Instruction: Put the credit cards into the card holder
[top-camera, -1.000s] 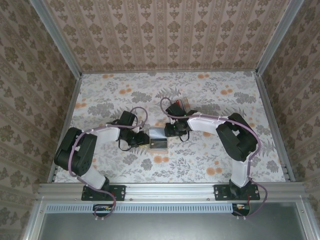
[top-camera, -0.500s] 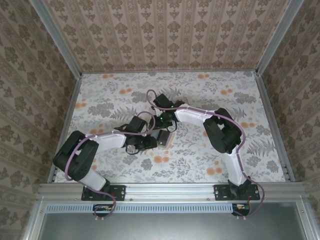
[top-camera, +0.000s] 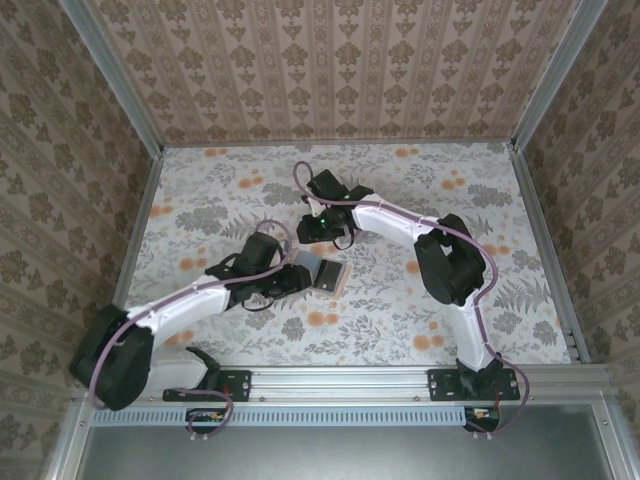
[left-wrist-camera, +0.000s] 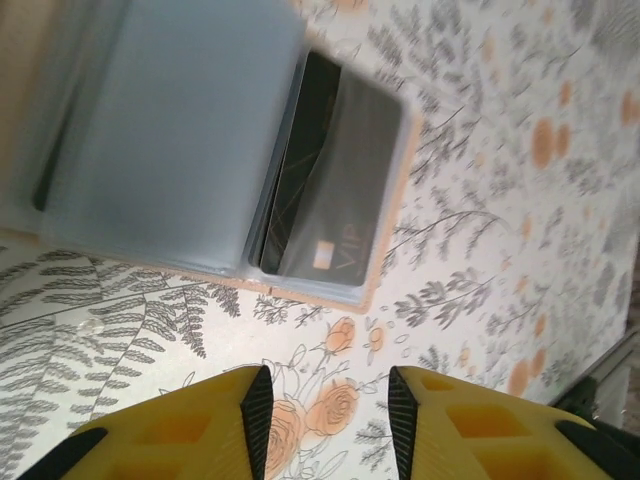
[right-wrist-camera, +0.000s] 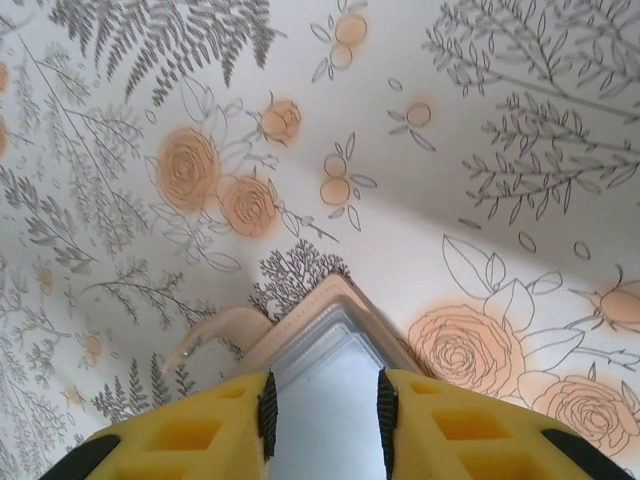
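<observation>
The tan card holder (top-camera: 326, 275) lies open at the centre of the floral table (top-camera: 450, 190), with a dark VIP credit card (left-wrist-camera: 335, 200) tucked in a clear sleeve. The left gripper (left-wrist-camera: 325, 405) hovers just beside its near edge, jaws narrowly parted and empty, apparently ready to brace it. The right gripper (right-wrist-camera: 323, 405) hovers clear of the holder, near its far corner, not steadying it.

The left arm (top-camera: 185, 303) and right arm (top-camera: 392, 222) each have white link covers between black joint housings, a black base (top-camera: 222, 382) and a mauve cable (top-camera: 297, 180) looped alongside. A green lamp (top-camera: 322, 213) is lit on the right wrist, centre frame. The left gripper (left-wrist-camera: 325, 395) and right gripper (right-wrist-camera: 322, 400) have yellow moulded fingers (left-wrist-camera: 170, 435) with black inner pads (left-wrist-camera: 258, 415).
</observation>
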